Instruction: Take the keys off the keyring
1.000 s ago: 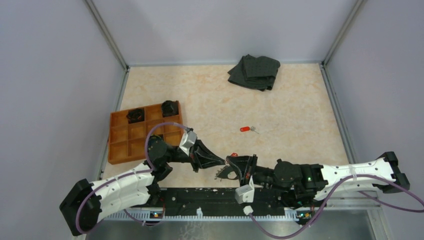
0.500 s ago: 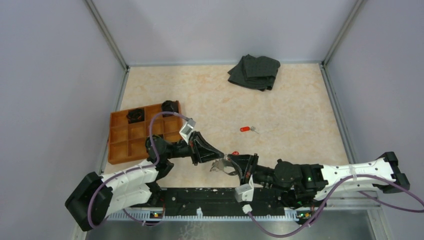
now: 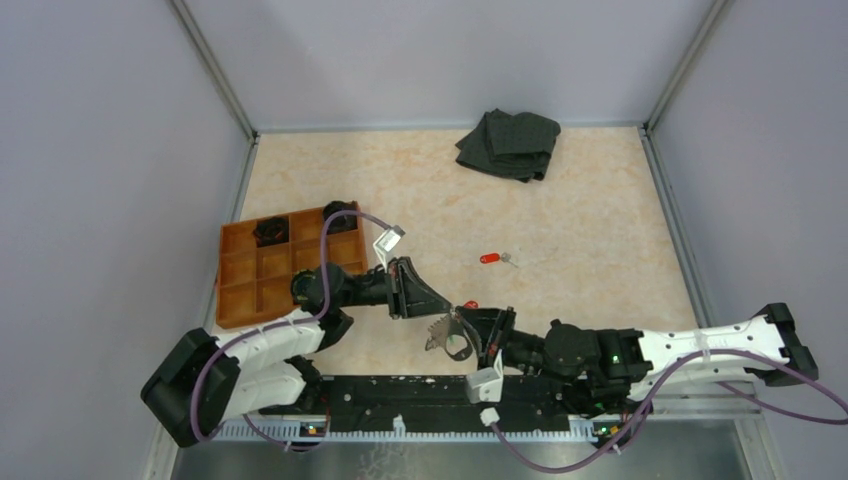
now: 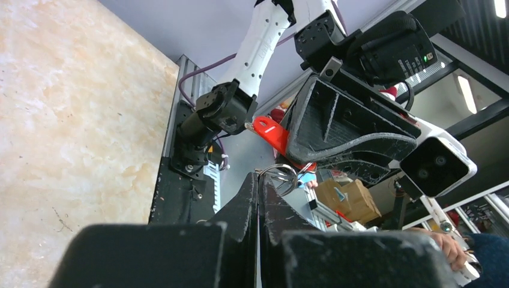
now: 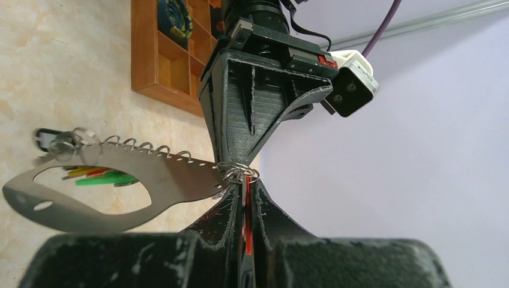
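**Current state, near to far**

1. The right gripper is clamped tight on a red-headed key. It has barely moved over the last second.
2. A small split ring sits at that gripper's tip. It joins the red-headed key to the keyring.
3. The keyring hangs just below both grippers and off the table. The remaining keys, with green, yellow and red heads, are bunched at the keyring's far end.
4. The left gripper is fully closed, with its tip touching the small split ring directly above the keyring. Whether it pinches the wire cannot be told.
5. Change: the left arm has stretched forward and its wrist has rolled, while the keyring has risen slightly.

**Meaning for the task:** the roll is judged to be an attempt to work the ring off the held key. No separation is visible yet.

**Beyond the keyring:**

- A loose red key already lies on the table.
- The orange tray is to the keyring's left.
- A dark cloth lies farthest back.
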`<state>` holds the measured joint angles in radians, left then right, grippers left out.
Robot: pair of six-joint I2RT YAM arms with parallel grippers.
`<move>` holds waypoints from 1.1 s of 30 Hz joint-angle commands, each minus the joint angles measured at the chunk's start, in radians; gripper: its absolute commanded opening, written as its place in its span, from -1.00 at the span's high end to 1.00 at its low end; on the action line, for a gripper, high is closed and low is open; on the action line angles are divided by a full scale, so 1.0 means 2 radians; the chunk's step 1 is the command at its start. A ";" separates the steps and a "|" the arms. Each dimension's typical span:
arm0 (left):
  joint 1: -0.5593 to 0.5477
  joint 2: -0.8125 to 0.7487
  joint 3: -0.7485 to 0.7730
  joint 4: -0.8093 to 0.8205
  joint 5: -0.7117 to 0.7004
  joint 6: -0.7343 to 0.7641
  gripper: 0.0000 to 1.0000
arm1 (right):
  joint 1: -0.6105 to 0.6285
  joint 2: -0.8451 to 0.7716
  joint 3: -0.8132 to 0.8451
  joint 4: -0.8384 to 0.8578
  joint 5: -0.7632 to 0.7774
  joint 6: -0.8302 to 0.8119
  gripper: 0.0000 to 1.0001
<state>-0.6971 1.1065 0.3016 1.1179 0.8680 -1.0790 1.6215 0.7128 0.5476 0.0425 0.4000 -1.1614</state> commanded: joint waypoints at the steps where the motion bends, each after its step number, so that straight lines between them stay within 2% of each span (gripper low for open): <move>1: 0.005 -0.009 0.037 -0.033 -0.012 -0.017 1.00 | 0.008 0.000 -0.001 0.034 0.005 -0.007 1.00; 2: 0.005 -0.013 0.040 -0.056 -0.014 -0.005 0.91 | 0.007 -0.002 -0.001 0.039 0.005 -0.008 1.00; 4: 0.005 -0.025 0.045 -0.097 -0.020 0.026 0.58 | 0.007 -0.005 0.000 0.048 0.005 -0.009 1.00; 6: 0.005 -0.046 0.046 -0.127 -0.032 0.071 0.33 | 0.008 -0.008 0.001 0.050 0.000 -0.009 1.00; 9: 0.005 -0.081 0.047 -0.166 -0.054 0.141 0.16 | 0.007 -0.011 0.004 0.045 -0.009 -0.004 1.00; 15: 0.004 -0.143 0.041 -0.182 -0.076 0.279 0.14 | 0.008 -0.025 0.015 0.027 -0.037 0.018 1.00; 20: 0.002 -0.169 0.037 -0.154 -0.038 0.360 0.16 | 0.007 -0.042 0.026 0.011 -0.066 0.039 1.00; 26: -0.008 -0.168 0.056 -0.179 0.023 0.435 0.18 | 0.008 -0.058 0.037 -0.001 -0.093 0.058 1.00; 33: -0.047 -0.143 0.073 -0.173 0.058 0.460 0.24 | 0.007 -0.066 0.044 -0.008 -0.111 0.069 1.00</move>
<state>-0.7448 0.8021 0.3981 0.7364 0.9169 -0.2546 1.6222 0.6106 0.5697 -0.0177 0.2226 -1.0546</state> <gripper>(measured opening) 0.386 0.035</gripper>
